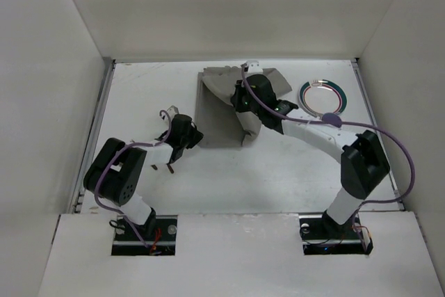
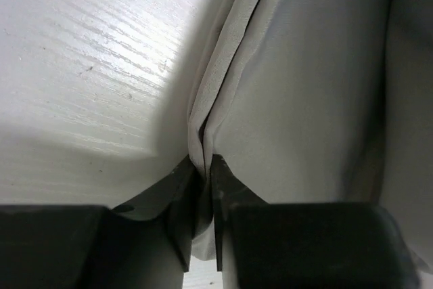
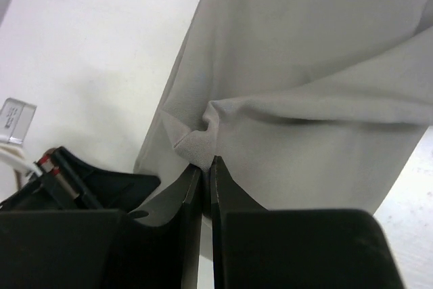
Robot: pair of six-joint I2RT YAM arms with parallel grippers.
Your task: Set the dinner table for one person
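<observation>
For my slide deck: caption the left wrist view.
Left gripper closing on a folded edge of the grey cloth mat, dinner table alongside.

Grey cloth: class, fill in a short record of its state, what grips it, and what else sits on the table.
Cloth: grey, rumpled and partly folded, on the white table
Left end effector: closing on the cloth's left edge
Right end effector: shut on a fold of it
Other item: plate with coloured rim, right of the cloth, apart
</observation>
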